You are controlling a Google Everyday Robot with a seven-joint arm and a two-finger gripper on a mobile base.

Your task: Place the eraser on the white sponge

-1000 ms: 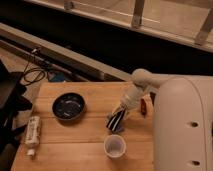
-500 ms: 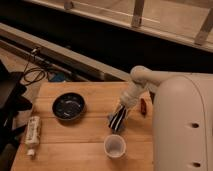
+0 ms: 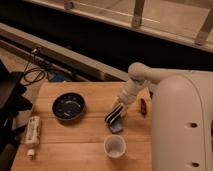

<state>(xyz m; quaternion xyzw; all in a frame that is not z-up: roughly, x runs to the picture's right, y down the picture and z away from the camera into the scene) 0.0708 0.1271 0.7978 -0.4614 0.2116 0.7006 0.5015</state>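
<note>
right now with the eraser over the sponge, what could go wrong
1. The eraser sits tilted in the gripper and looks longer than the sponge; let go like this, it may tip off onto the table.
2. The cup stands close in front of the sponge, so a sliding eraser could knock it.
3. A small red thing lies right beside the arm and might get brushed as the arm moves.

Black, pale-striped eraser (image 3: 114,115) at white gripper (image 3: 118,111); seemingly bluish-grey sponge (image 3: 116,128); dark bowl (image 3: 69,106).
</note>
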